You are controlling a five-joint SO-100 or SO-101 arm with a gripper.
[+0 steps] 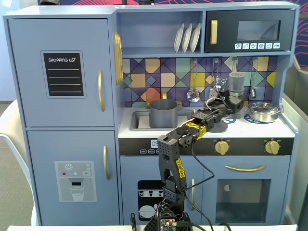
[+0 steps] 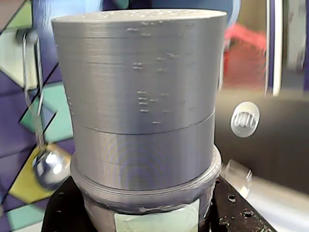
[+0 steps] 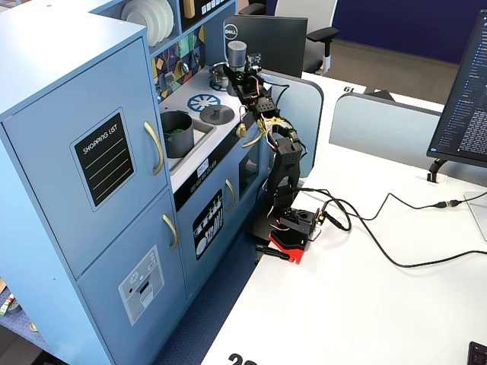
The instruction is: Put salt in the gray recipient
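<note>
A black robot arm with yellow markings (image 1: 179, 154) rises in front of a pale blue toy kitchen and reaches up over its white counter (image 1: 188, 130). At the arm's tip, the jaws (image 1: 233, 102) are closed around the lower part of a tall, slim, dark-gray cylindrical salt shaker with a lighter gray cap (image 1: 236, 83), holding it upright above the counter, in front of the colourful tiled back wall. The wrist view is almost filled by the shaker's ridged gray cap (image 2: 142, 92), with a strip of pale green label (image 2: 157, 220) showing at the bottom edge and a shiny metal ladle (image 2: 48, 166) hanging against the tiles to the left. In a fixed view from the front, the matte gray cylindrical pot with small side handles (image 1: 163, 113) stands in the sink recess, well to the left of the shaker. A flat gray lid (image 1: 217, 126) lies on the counter just beside the arm's wrist, below the shaker, and a shiny steel pan (image 1: 263, 112) sits at the right end of the counter. In a fixed view from the side, the pot (image 3: 177, 134) shows something green inside, and the shaker (image 3: 237, 55) is held near the far end of the counter, well apart from the pot.
</note>
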